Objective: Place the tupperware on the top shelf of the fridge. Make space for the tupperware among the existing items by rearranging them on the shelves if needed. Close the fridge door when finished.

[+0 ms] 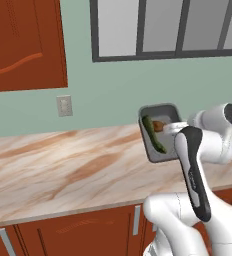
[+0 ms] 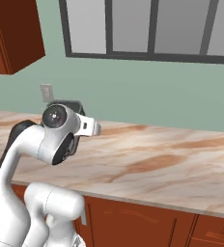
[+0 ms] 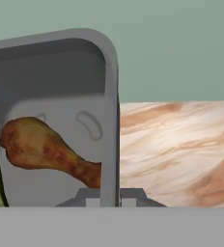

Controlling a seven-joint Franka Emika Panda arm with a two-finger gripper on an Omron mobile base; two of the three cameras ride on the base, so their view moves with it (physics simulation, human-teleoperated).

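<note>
The long marble-patterned countertop (image 1: 63, 170) is stretching below the robot's gripper (image 3: 110, 195), which is clamping the right wall of a grey rectangular plastic tupperware (image 1: 160, 131) tipped above that countertop, holding 1 browned chicken drumstick (image 3: 46, 153) and 1 green vegetable (image 1: 153, 134).

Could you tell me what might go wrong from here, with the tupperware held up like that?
The tupperware is held tipped on edge above the counter, so the drumstick and the green vegetable could slide out. The gripper seems to pinch only the thin rim, a grip that may slip when the arm swings.
</note>
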